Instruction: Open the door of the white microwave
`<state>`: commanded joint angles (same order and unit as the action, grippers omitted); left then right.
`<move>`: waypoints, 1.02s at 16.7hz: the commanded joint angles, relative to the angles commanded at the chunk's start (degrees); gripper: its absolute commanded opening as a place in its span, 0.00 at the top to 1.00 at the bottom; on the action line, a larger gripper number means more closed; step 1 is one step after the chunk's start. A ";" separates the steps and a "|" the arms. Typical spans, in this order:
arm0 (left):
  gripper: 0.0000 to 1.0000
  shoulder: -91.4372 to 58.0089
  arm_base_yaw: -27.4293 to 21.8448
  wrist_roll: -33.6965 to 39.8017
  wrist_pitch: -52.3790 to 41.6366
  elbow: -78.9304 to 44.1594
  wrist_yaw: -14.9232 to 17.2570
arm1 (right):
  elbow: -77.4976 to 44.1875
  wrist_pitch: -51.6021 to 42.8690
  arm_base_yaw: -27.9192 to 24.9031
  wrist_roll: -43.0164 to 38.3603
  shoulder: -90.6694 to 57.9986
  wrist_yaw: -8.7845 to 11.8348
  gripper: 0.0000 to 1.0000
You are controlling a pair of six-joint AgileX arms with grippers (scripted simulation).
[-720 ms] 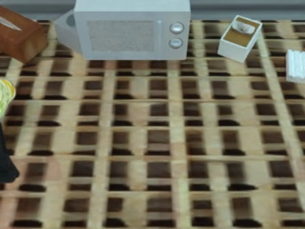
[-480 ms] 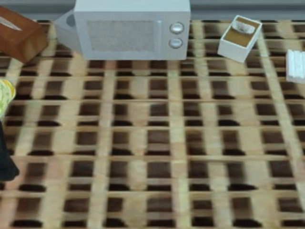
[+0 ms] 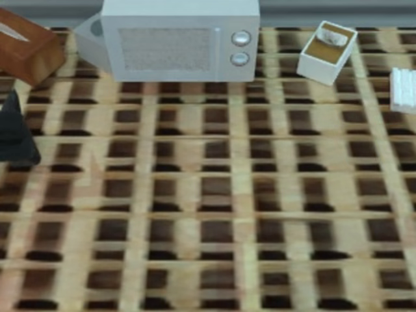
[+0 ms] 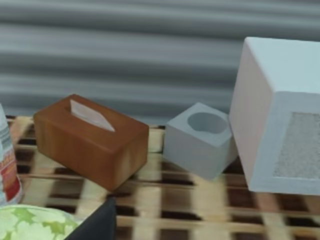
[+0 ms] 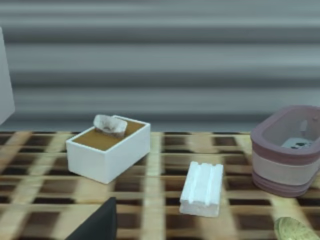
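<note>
At worktop's far edge: white microwave (image 3: 181, 39), door (image 3: 166, 51) shut, rigid, hinged; you pull its knob-side edge. Left gripper (image 3: 16, 133) nears; jaws' state untellable.

Left end effector (image 3: 16, 133) at table's left edge; right arm unseen.

Microwave (image 3: 181, 39) at table's (image 3: 208, 195) far edge; tissue box (image 3: 26, 49) left, small open box (image 3: 327, 52) right.

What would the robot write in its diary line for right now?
door: flat light-grey mesh-window door shut | white boxy microwave untouched | left gripper: table's left edge, away from door | right arm: unseen
</note>
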<state>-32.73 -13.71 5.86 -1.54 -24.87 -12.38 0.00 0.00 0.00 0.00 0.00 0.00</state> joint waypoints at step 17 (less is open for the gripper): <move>0.00 -79.02 -28.57 15.17 0.51 -55.83 -25.52 | 0.00 0.00 0.00 0.00 0.00 0.00 0.00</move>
<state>-111.75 -42.28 21.04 -1.03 -80.69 -37.90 0.00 0.00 0.00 0.00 0.00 0.00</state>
